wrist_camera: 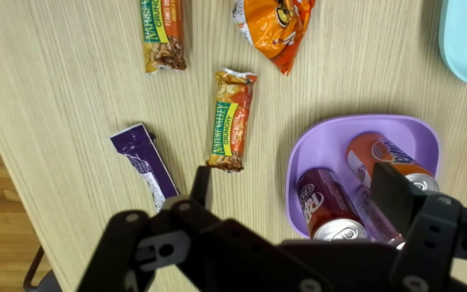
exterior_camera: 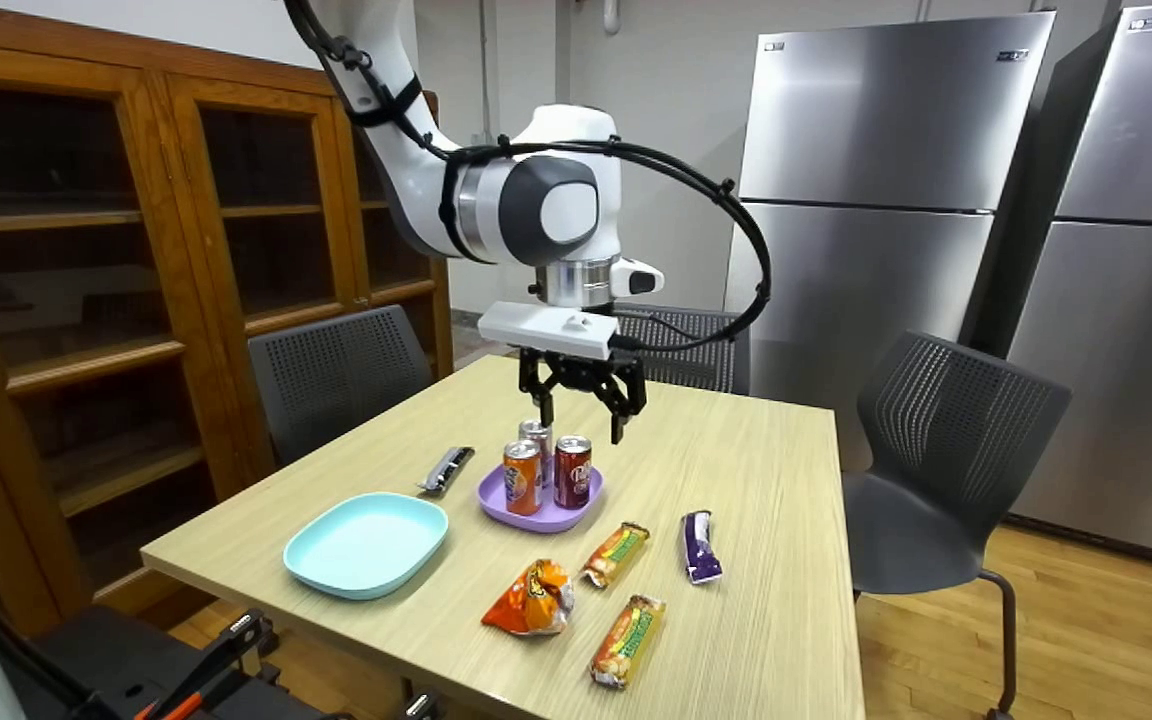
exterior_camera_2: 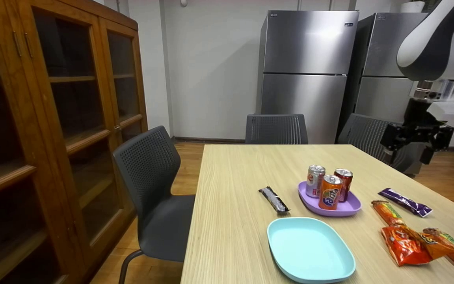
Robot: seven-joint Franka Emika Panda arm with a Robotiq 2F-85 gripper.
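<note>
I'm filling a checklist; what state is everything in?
Gripper: open, empty
Orange can: upright
Dark red can: upright
Silver can: upright
Purple tray: holding three cans
Turquoise tray: right side up
Granola bars: wrapped
Purple bar: wrapped
Silver-black bar: wrapped
Orange bag: wrinkled
Cabinet: doors shut
Refrigerators: doors shut

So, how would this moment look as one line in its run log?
Gripper: open, holding nothing, above table | purple plate: three upright cans | also on table: turquoise plate, wrapped bars, orange snack bag
</note>
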